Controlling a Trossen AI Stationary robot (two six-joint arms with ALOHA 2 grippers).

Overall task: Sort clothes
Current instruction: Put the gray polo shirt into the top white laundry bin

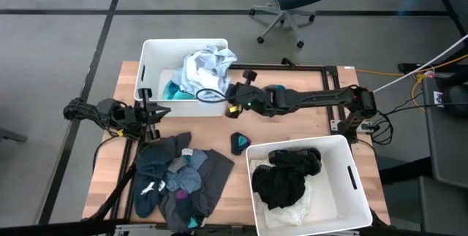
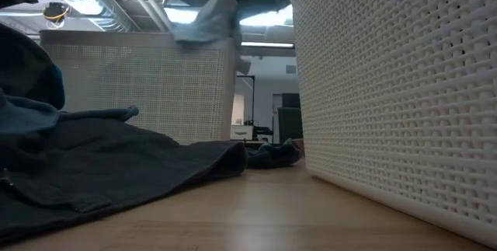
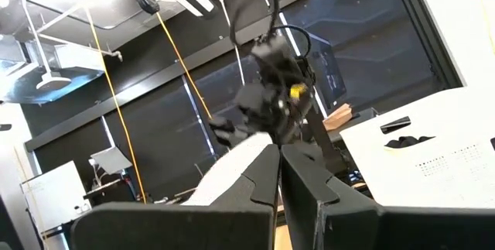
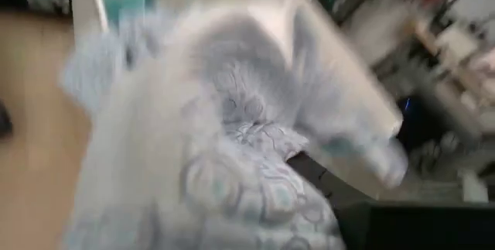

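A pale grey-blue and white patterned garment [image 1: 207,64] hangs over the far white bin [image 1: 153,52], above its rim in the low view [image 2: 208,19]; it fills the right wrist view [image 4: 232,149]. My right gripper [image 1: 232,93] is at the garment's right edge, shut on it. A teal garment [image 1: 174,90] lies in that bin. A pile of dark grey, blue and teal clothes [image 1: 175,181] lies on the table at the near left. A small dark sock [image 1: 240,143] lies mid-table. My left gripper [image 1: 155,113], shut and empty [image 3: 278,169], hovers above the pile's far edge. My right gripper holds the pale garment by its right side [image 1: 225,75], coming level from the table's right. The garment itself hides the fingers and the place of contact. It hangs below the gripper [image 2: 225,2], over the far bin, slack.
The near right white bin [image 1: 344,152] holds black clothes [image 1: 287,174] and something white; its wall fills the right of the low view [image 2: 388,88]. Bare wood lies between the two bins. An office chair stands beyond the table's far edge.
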